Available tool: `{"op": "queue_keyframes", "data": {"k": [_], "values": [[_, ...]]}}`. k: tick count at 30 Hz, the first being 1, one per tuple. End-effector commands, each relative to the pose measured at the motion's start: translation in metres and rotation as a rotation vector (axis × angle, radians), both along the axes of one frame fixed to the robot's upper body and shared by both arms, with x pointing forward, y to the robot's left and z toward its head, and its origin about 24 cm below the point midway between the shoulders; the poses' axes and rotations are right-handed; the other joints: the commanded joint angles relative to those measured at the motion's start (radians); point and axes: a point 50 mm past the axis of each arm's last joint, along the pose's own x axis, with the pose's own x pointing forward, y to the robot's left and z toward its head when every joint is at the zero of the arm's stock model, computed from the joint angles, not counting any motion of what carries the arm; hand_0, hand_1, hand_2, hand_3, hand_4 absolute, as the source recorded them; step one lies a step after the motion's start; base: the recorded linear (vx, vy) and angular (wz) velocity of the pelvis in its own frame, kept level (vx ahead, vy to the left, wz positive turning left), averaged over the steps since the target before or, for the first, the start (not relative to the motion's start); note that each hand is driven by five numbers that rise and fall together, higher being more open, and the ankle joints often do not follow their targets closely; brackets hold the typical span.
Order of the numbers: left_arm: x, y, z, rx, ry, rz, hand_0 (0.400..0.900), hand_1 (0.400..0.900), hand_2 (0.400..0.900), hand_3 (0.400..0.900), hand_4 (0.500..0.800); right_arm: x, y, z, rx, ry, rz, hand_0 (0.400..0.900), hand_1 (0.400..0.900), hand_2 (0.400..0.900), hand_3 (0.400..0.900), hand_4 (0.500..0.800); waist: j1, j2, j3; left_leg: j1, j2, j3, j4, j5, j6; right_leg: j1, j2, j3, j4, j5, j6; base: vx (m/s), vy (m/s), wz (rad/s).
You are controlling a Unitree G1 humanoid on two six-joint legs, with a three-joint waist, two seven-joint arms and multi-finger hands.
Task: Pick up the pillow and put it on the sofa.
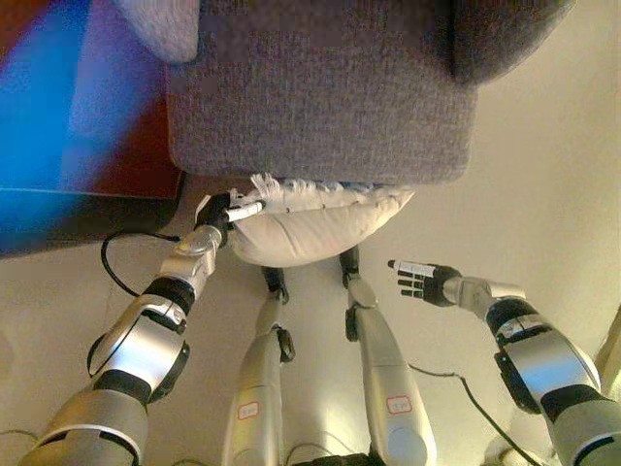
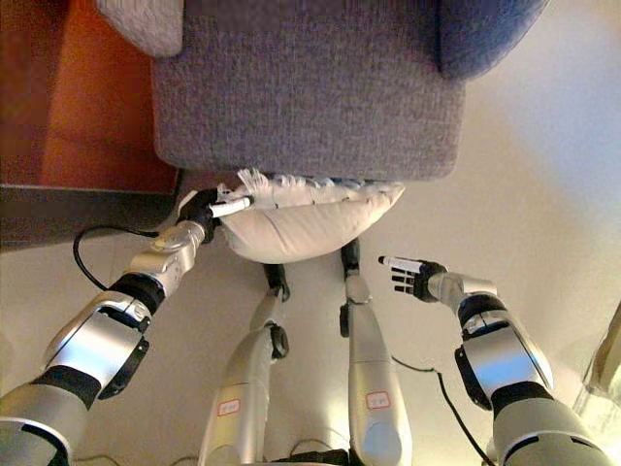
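A cream pillow (image 1: 315, 225) with a fringed edge is held up off the floor in front of the grey sofa (image 1: 320, 97). My left hand (image 1: 221, 214) is at the pillow's left end, fingers curled onto its edge. My right hand (image 1: 423, 280) is open, fingers straight, in the air to the right of the pillow and not touching it. The same scene shows in the right eye view, with the pillow (image 2: 306, 221), the left hand (image 2: 209, 210) and the right hand (image 2: 412, 276).
A dark red-brown piece of furniture (image 2: 78, 107) with a dark lower edge stands left of the sofa. The pale floor (image 1: 543, 165) spreads to the right of the sofa.
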Motion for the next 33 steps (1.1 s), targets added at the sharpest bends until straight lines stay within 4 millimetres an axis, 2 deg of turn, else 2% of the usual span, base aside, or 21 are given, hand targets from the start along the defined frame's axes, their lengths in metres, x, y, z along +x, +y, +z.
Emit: {"op": "queue_keyframes", "data": {"k": [1, 4, 8, 13, 16, 17, 25, 33], "values": [[0.011, -0.004, 0.039, -0.043, -0.153, -0.061, 0.4, 0.4, 0.4, 0.4, 0.5, -0.017, -0.018, -0.014, -0.059, 0.074, -0.001, 0.9, 0.9, 0.9, 0.9, 0.8, 0.03, 0.007, 0.004, 0.051, -0.031, 0.006, 0.15, -0.133, -0.087, 0.13, 0.011, -0.031, -0.017, -0.079, 0.056, 0.0, 0.0, 0.0], [0.006, -0.003, 0.025, -0.022, -0.109, -0.092, 0.4, 0.4, 0.4, 0.4, 0.5, -0.025, -0.016, -0.024, -0.046, 0.1, -0.002, 0.9, 0.9, 0.9, 0.9, 0.8, 0.036, 0.005, 0.0, 0.14, -0.035, 0.005, 0.13, -0.14, -0.084, 0.216, 0.007, -0.038, -0.023, -0.091, 0.055, 0.01, -0.008, -0.01], [-0.007, -0.003, -0.004, 0.017, -0.03, -0.148, 0.4, 0.4, 0.4, 0.4, 0.5, -0.047, -0.016, -0.048, -0.027, 0.172, -0.003, 0.9, 0.9, 0.9, 0.9, 0.8, 0.046, 0.005, -0.072, 0.255, -0.046, -0.004, 0.073, -0.148, -0.076, 0.324, 0.003, -0.05, -0.048, -0.107, 0.056, 0.08, -0.027, -0.03], [-0.02, 0.003, -0.027, 0.062, 0.038, -0.179, 0.4, 0.4, 0.4, 0.4, 0.5, -0.074, -0.02, -0.07, -0.015, 0.256, -0.011, 0.9, 0.9, 0.9, 0.9, 0.8, 0.05, 0.009, -0.143, 0.359, -0.048, -0.002, 0.026, -0.16, -0.072, 0.431, -0.005, -0.061, -0.078, -0.124, 0.06, 0.1, -0.016, -0.04], [-0.027, 0.007, -0.037, 0.087, 0.072, -0.189, 0.4, 0.4, 0.4, 0.4, 0.5, -0.094, -0.025, -0.084, -0.009, 0.315, -0.019, 0.9, 0.9, 0.9, 0.9, 0.8, 0.046, 0.019, -0.191, 0.423, -0.05, -0.001, -0.004, -0.167, -0.067, 0.495, -0.004, -0.065, -0.103, -0.13, 0.063, 0.13, 0.0, 0.0], [-0.031, 0.011, -0.041, 0.096, 0.092, -0.195, 0.4, 0.4, 0.4, 0.4, 0.5, -0.11, -0.029, -0.094, -0.006, 0.353, -0.026, 0.9, 0.9, 0.9, 0.9, 0.8, 0.045, 0.025, -0.224, 0.459, -0.049, 0.001, -0.025, -0.169, -0.067, 0.531, -0.004, -0.067, -0.123, -0.129, 0.067, 0.18, -0.016, 0.05], [-0.045, 0.029, -0.048, 0.16, 0.152, -0.272, 0.4, 0.4, 0.4, 0.4, 0.5, -0.187, -0.038, -0.131, 0.037, 0.491, -0.055, 0.9, 0.9, 0.9, 0.9, 0.8, 0.03, 0.047, -0.38, 0.618, -0.059, 0.017, -0.102, -0.188, -0.052, 0.674, 0.007, -0.067, -0.211, -0.107, 0.082, 0.2, -0.046, 0.02], [-0.051, 0.049, -0.036, 0.201, 0.14, -0.352, 0.4, 0.4, 0.4, 0.4, 0.5, -0.234, -0.032, -0.149, 0.073, 0.554, -0.075, 0.9, 0.9, 0.9, 0.9, 0.8, 0.013, 0.06, -0.456, 0.7, -0.059, 0.03, -0.126, -0.207, -0.045, 0.752, 0.017, -0.059, -0.244, -0.105, 0.087, 0.08, -0.042, 0.03]]}}
